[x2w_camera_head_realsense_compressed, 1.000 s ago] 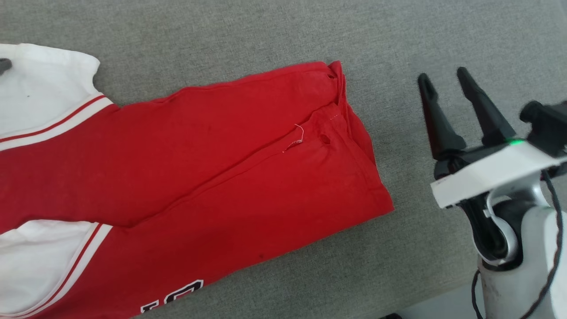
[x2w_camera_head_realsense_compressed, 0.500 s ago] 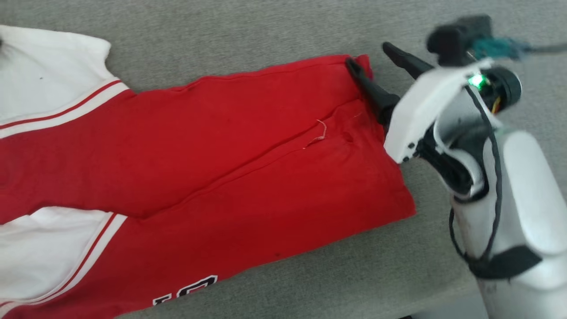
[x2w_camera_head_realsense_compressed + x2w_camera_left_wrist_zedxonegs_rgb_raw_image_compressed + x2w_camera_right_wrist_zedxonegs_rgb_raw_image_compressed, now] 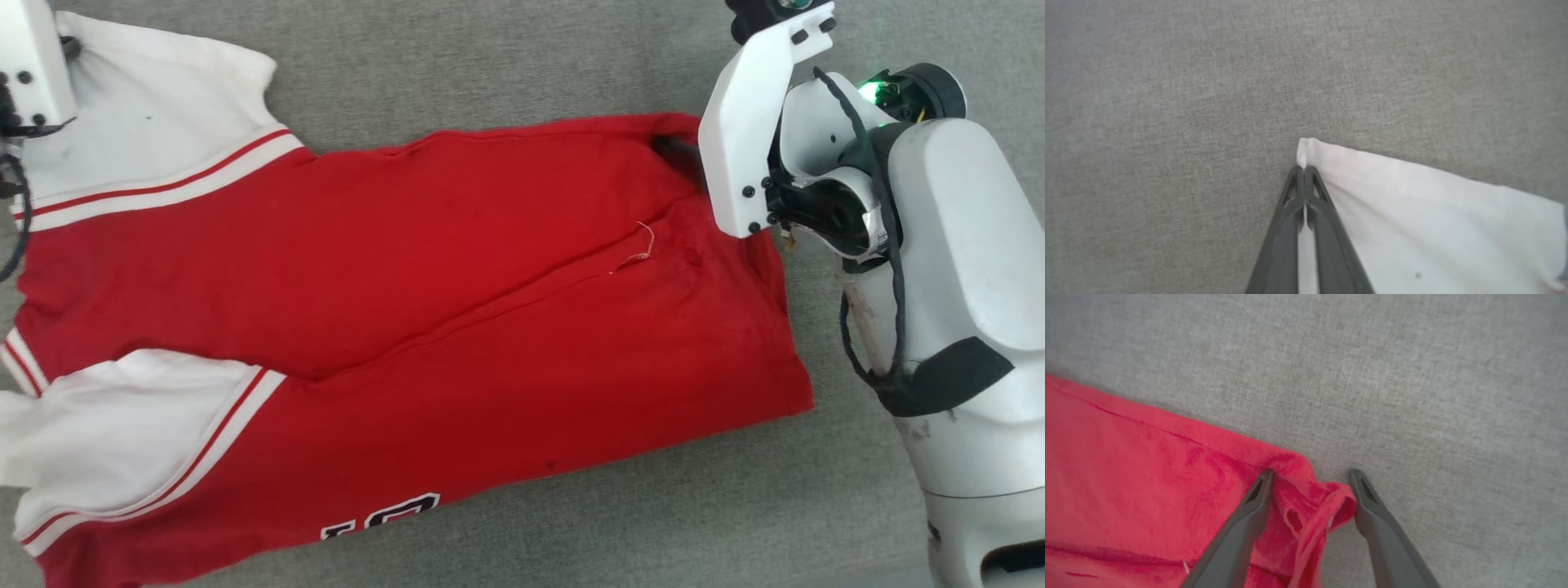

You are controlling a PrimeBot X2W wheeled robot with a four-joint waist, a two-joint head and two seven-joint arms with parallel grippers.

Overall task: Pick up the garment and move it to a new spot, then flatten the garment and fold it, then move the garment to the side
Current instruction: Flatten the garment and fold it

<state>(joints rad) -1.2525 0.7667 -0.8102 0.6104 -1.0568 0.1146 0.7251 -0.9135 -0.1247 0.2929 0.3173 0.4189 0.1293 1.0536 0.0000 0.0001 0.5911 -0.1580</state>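
- The red jersey-style shirt is lying stretched across the grey woven surface, with its white sleeves left and its hem right.
- The left jaws are pinching shut on the far white sleeve at its corner, likely anchoring that end.
- The right jaws are standing open astride the far hem corner, apparently readying a matching grip for folding.

- Stretching flat and broad underfoot of the scene: grey woven upholstery, finely heathered, with a tight, even weave.
- Lit softly and evenly, casting only faint, short shadows; slightly blurred up close in both wrist views.
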